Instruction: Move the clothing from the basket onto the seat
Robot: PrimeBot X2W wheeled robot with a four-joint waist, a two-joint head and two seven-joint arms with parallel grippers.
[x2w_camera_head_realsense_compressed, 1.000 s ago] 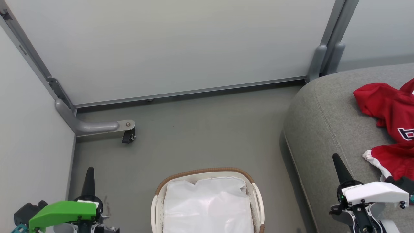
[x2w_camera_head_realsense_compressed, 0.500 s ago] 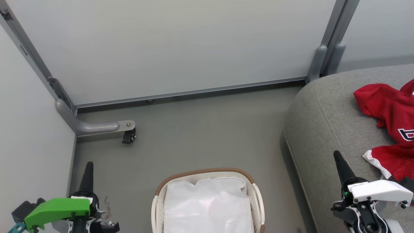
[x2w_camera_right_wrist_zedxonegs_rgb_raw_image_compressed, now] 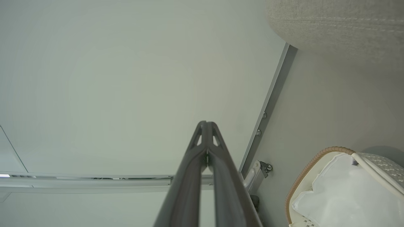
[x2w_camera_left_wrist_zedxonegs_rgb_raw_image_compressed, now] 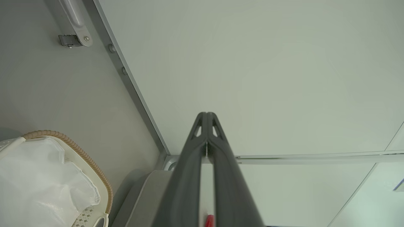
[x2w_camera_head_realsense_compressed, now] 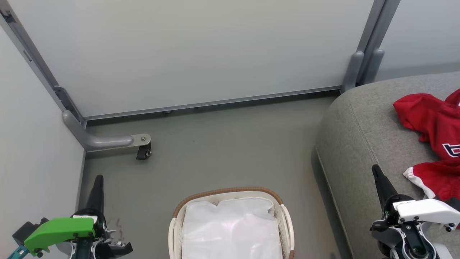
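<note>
On the big grey seat (x2w_camera_head_realsense_compressed: 359, 144) at my right lies the red clothing (x2w_camera_head_realsense_compressed: 429, 120), all crumpled, with a bit of white lettering showing. The basket (x2w_camera_head_realsense_compressed: 230, 190) sits on the floor (x2w_camera_head_realsense_compressed: 222, 151) in front of me, between my two arms, and its white liner (x2w_camera_head_realsense_compressed: 230, 230) shows inside. My left gripper (x2w_camera_head_realsense_compressed: 98, 178) is squeezed tight on nothing, beside the wall (x2w_camera_head_realsense_compressed: 36, 162). My right gripper (x2w_camera_head_realsense_compressed: 376, 168) is squeezed tight on nothing too, over the seat's edge, near the clothing.
</note>
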